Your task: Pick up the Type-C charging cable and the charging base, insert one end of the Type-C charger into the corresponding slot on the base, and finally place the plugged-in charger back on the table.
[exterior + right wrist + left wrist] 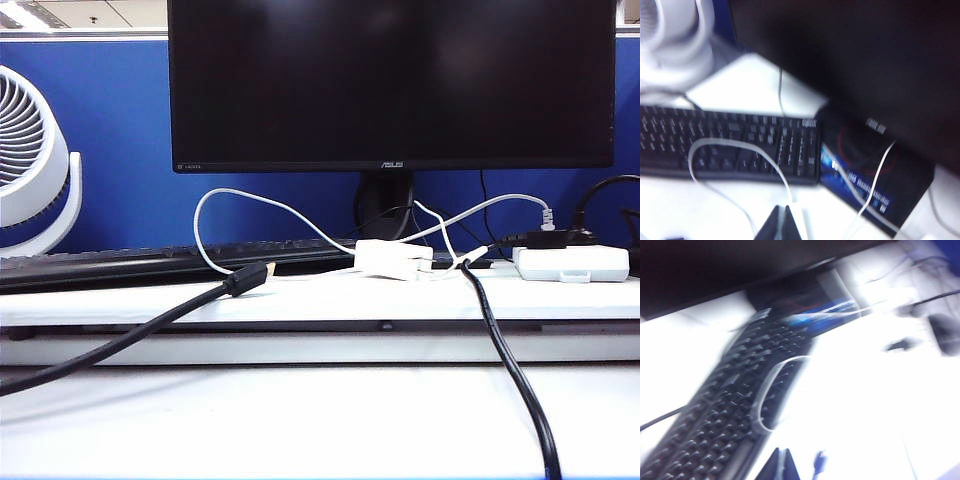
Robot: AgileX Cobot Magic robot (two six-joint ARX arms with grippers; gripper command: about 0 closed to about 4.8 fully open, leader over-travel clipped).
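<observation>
The thick black cable (505,350) lies nearest the camera in the exterior view, running from the lower right edge of the frame up onto the raised white shelf of the white flat table (300,420). A second thick black cable with a gold-tipped plug (245,278) crosses from the lower left and ends on the shelf left of centre.

The small white rectangular plastic charging base (390,257) sits on the shelf just right of centre, below the black monitor (390,80). The thin white Type-C charging cable (205,222) loops up to the left of the base and returns to it; whether its plug is seated cannot be told. A larger white box (570,263) lies at the right of the shelf. A black keyboard (150,262) lies at the left, a white fan (30,160) beyond it.

Neither arm appears in the exterior view. The left gripper (781,467) shows at the lower edge of its blurred wrist view, fingertips pressed together, holding nothing. The right gripper (782,225) likewise shows closed tips, empty, above the white cable loop and keyboard.
</observation>
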